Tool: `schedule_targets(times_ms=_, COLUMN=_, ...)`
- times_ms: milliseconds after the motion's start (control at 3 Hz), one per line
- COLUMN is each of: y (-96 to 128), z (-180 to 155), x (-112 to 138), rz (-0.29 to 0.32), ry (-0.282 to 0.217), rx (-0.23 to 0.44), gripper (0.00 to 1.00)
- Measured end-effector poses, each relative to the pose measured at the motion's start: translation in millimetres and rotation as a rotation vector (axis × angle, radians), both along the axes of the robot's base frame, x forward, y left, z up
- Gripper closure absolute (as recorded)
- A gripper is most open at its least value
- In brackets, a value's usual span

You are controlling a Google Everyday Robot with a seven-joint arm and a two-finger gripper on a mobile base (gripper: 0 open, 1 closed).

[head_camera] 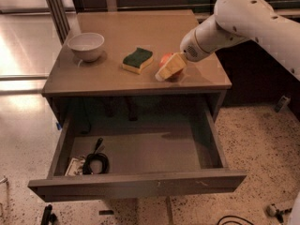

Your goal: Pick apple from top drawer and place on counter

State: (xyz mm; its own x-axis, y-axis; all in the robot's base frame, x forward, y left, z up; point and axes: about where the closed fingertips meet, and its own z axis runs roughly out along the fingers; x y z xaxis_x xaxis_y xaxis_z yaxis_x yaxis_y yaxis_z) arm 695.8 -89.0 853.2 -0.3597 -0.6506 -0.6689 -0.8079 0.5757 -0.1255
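Note:
The apple point(165, 58) is small and red-orange. It sits low over the right part of the counter point(136, 29), at the surface or just above it. My gripper point(169, 67) reaches in from the right on the white arm point(243, 18) and is wide open at the apple. One tan finger point(171, 69) covers most of the apple's front. The top drawer point(140, 185) is pulled wide open below the counter, and there is no apple in it.
A white bowl point(86, 46) stands at the counter's left. A green and yellow sponge point(138, 60) lies just left of the apple. A coiled black cable point(95, 162) and a small pale item point(74, 166) lie in the drawer's left front corner. Speckled floor surrounds the cabinet.

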Motion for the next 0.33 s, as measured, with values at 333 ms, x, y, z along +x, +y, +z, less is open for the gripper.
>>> schedule_targets(times_ms=333, y=0.0, z=0.0, x=0.0, rz=0.000, ry=0.000, rx=0.000, gripper=0.00)
